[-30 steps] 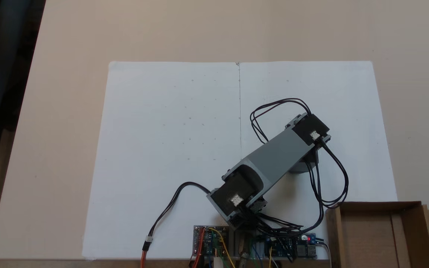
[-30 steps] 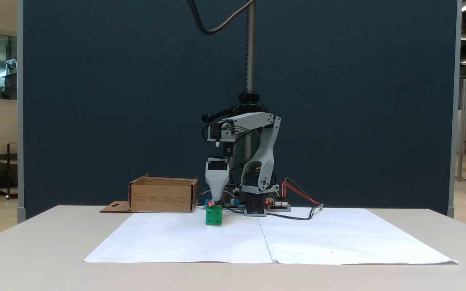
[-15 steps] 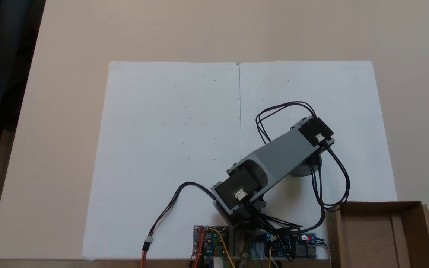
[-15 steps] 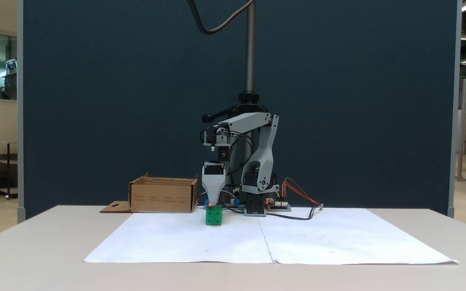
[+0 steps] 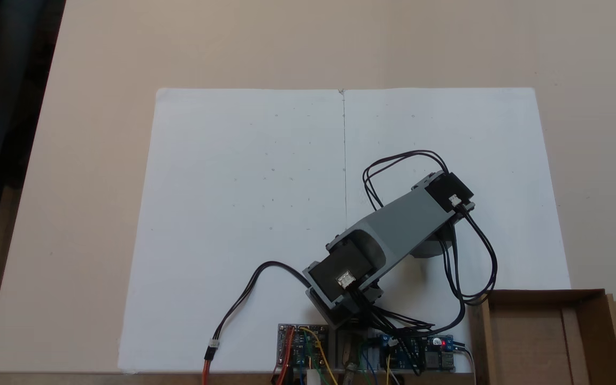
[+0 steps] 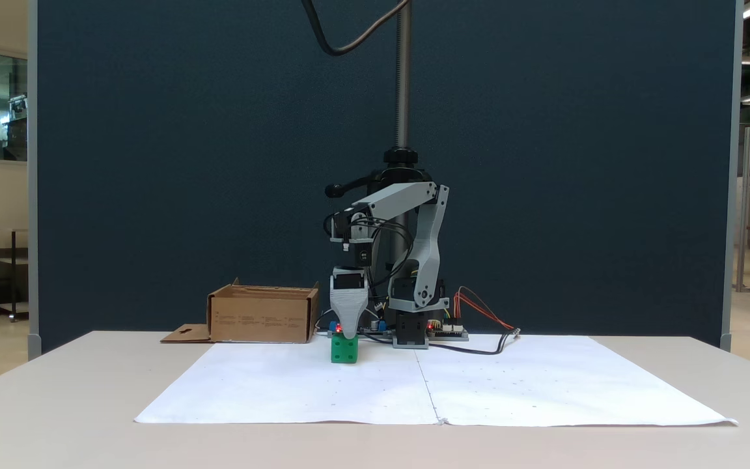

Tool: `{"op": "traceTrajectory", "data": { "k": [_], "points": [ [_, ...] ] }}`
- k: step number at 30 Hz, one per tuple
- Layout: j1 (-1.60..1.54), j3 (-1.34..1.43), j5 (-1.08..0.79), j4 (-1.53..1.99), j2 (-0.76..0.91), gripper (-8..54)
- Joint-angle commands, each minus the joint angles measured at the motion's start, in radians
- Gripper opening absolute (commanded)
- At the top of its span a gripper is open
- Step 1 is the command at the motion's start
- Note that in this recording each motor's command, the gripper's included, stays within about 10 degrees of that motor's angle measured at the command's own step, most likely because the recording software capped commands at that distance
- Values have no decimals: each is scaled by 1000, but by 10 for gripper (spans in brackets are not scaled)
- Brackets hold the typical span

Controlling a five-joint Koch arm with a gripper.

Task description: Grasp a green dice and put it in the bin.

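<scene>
- Fixed view from above: arm [image 5: 393, 230] stretched from the base toward 2 o'clock over the white paper [image 5: 244, 214], its forearm covering whatever lies beneath, so no look at fingertips or cube here.
- Bin [image 5: 599, 342] parked at 4 o'clock of the paper's centre, just off the sheet's corner beside the control boards [image 5: 367, 353]; likely kept close to the base for a short swing. Interior bare, flap with keyhole cutout at its far side.
- Broad free paper toward 9 and 12 o'clock; black cables [image 5: 474, 256] loop near the bin's near wall, a possible snag on the carry.
- Fixed view from the front: gripper [image 6: 346, 333] pointing straight down, tip right at the top face of the green dice [image 6: 344, 349], which sits on the paper. Only one tapered grey jaw face visible, so spread or closed cannot be told.
- Bin at 9 o'clock of the dice, near but apart; low walls call for a modest lift to clear.
</scene>
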Motion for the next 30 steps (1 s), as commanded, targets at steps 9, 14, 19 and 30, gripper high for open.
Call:
{"op": "traceTrajectory", "data": {
  "k": [9, 14, 19, 30],
  "points": [
    [17, 3, 6, -63, 8, 449],
    [15, 3, 29, -87, 8, 448],
    [14, 26, 29, -92, 8, 448],
    [8, 74, 80, -187, 6, 444]
  ]
}}
